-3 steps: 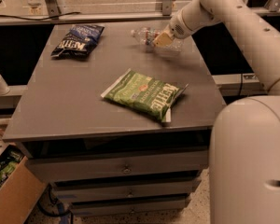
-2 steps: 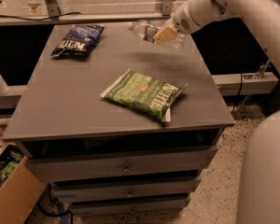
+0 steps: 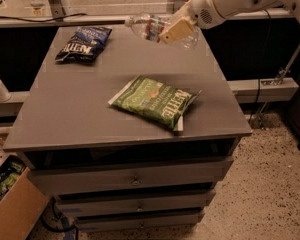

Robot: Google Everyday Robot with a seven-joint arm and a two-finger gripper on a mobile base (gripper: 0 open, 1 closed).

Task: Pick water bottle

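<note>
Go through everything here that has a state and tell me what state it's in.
water bottle: on its side, gripped, seemingly clear of the table.
gripper: jaws shut on the water bottle, above the table's far edge.
green chip bag: lying flat, mid-table.
blue chip bag: lying flat, far-left corner.
drawers: closed.
cardboard box: open.

Gripper (image 3: pixel 176 30) sat above the table's (image 3: pixel 65 119) far-right corner, clamped on water bottle (image 3: pixel 146 26), held sideways and apparently clear of the surface. Obstacles on top: green chip bag (image 3: pixel 155 102) centre-right, blue chip bag (image 3: pixel 84 43) far-left. Free lanes: left-front area, strip btwn bags, near edge. Cardboard box (image 3: pixel 15 209) blocked floor lower-left.
</note>
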